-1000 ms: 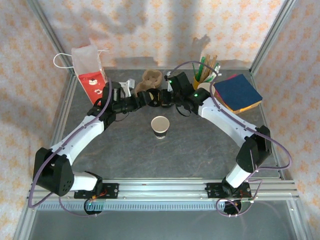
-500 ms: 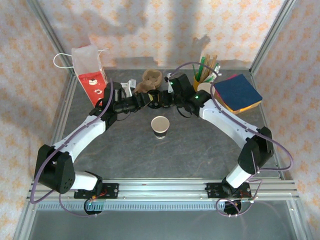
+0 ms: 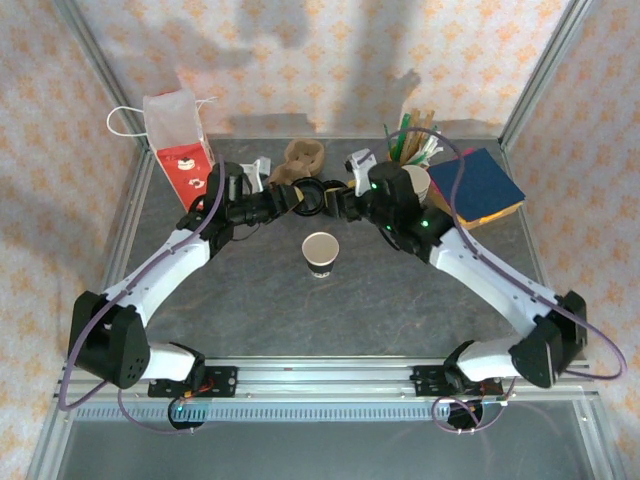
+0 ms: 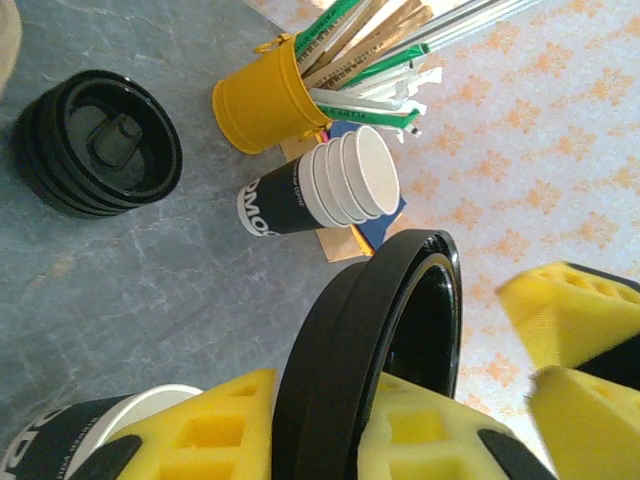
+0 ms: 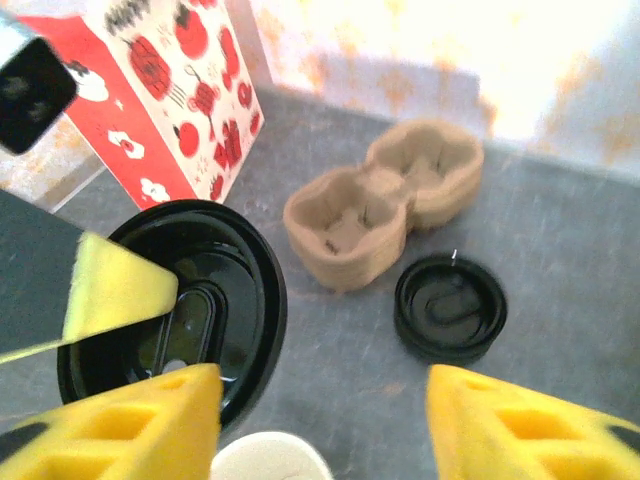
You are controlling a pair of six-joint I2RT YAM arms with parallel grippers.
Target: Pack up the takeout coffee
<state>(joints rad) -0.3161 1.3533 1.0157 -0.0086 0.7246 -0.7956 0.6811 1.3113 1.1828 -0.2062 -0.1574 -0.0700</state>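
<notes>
The takeout coffee's black paper cup [image 3: 320,253] stands without a lid at mid-table; its white rim shows low in both wrist views [image 4: 90,430] [image 5: 270,458]. Its round black lid [image 4: 370,350] hangs on edge above the table behind the cup, with my left gripper [image 4: 345,420] shut on the rim. In the top view that gripper [image 3: 298,198] meets my right gripper [image 3: 338,200] over the lid [image 3: 308,197]. My right gripper [image 5: 320,430] is open, its yellow pads wide apart beside the lid [image 5: 200,300], holding nothing.
The red bag [image 3: 180,140] stands at the back left, and the brown pulp carrier [image 3: 303,158] lies behind the grippers. A stack of black lids [image 5: 450,307] lies on the table near it. A yellow bucket of stirrers [image 4: 265,100], stacked cups [image 4: 320,185] and coloured napkins [image 3: 478,185] fill the back right.
The left gripper has closed on the lid. The right gripper has opened, let the lid go and drawn back slightly, and its arm has swung outward to the right.
</notes>
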